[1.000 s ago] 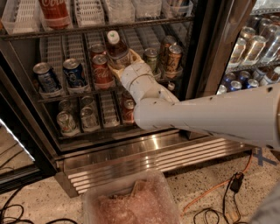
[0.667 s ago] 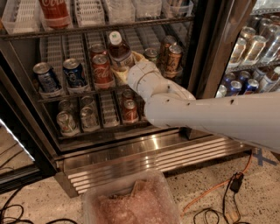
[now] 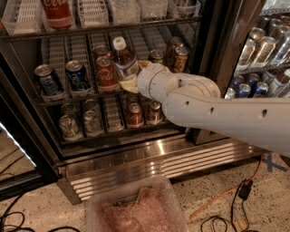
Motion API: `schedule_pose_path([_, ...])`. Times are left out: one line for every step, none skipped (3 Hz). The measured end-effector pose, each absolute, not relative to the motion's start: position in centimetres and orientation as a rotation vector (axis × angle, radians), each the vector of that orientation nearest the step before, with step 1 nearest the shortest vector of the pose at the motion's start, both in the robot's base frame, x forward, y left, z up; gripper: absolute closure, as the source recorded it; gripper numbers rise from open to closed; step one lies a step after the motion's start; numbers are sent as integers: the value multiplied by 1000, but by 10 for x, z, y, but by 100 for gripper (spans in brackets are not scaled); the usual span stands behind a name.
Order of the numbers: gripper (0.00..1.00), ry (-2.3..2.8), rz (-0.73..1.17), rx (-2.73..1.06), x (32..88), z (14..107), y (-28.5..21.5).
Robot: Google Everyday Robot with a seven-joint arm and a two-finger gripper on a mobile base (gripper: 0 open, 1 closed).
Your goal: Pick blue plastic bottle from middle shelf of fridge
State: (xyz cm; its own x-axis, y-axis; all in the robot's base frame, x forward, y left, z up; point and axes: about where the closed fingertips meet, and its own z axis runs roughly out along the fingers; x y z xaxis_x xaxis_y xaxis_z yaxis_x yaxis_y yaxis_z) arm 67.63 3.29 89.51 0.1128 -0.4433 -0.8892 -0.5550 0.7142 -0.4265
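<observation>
The blue plastic bottle (image 3: 124, 60), clear with dark brown drink and a white cap, stands slightly tilted on the middle shelf (image 3: 50, 99) of the fridge (image 3: 136, 164), between red cans and gold-brown cans. My gripper (image 3: 135, 75) is at the bottle's lower half, with tan fingers (image 3: 128, 84) on either side of it, closed on it. My white arm (image 3: 217, 113) reaches in from the right and hides the bottle's base and part of the shelf.
Blue cans (image 3: 77, 74) and red cans (image 3: 105, 72) stand left of the bottle and gold-brown cans (image 3: 180, 55) right. Silver cans (image 3: 69, 127) and red cans stand on the shelf below. A red-labelled cola bottle (image 3: 56, 11) stands above. A plastic bin (image 3: 136, 210) and cables (image 3: 235, 199) lie on the floor.
My gripper has shifted slightly, still closed around the bottle's lower part. The bottle has shifted slightly right and down and now tilts.
</observation>
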Motion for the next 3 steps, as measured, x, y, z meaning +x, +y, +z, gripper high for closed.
schedule_pose_path([100, 1550, 135, -907, 662, 886, 39])
schedule_pose_path([100, 1568, 156, -939, 653, 877, 41])
schedule_pose_path([100, 1579, 172, -958, 649, 870, 40])
